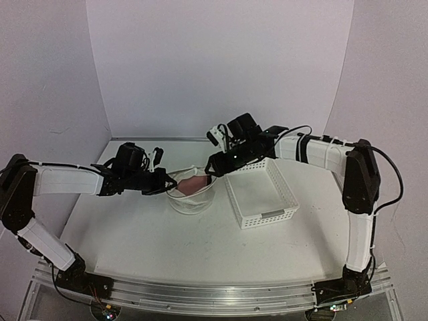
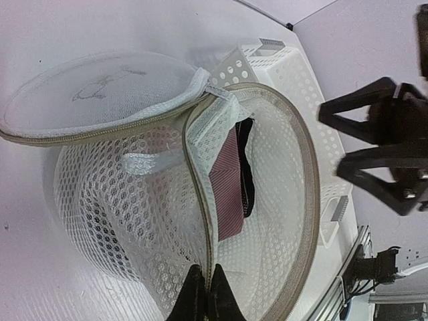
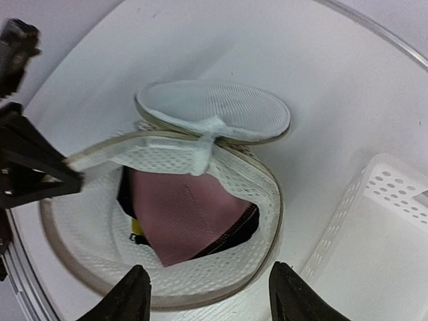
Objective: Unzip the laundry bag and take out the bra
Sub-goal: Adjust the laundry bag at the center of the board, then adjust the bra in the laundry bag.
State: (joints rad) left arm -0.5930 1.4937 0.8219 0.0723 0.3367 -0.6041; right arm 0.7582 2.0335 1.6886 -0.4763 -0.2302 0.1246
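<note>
The white mesh laundry bag [image 1: 189, 198] stands unzipped mid-table, its round lid [image 3: 214, 110] flipped back. The bra lies inside, showing its pinkish part [image 3: 187, 214], black trim and a bit of yellow [image 3: 137, 227]; it also shows in the top view [image 1: 196, 184] and the left wrist view [image 2: 227, 194]. My left gripper [image 2: 206, 294] is shut on the bag's zippered rim [image 2: 200, 221] and holds the mouth open; it shows in the top view [image 1: 167, 182]. My right gripper [image 3: 210, 301] is open and empty, just above the bag's mouth [image 1: 212, 164].
A white lattice plastic basket [image 1: 261, 192] stands right of the bag, close to its side; it also shows in the left wrist view [image 2: 294, 73] and the right wrist view [image 3: 381, 227]. The table's back wall is behind both arms.
</note>
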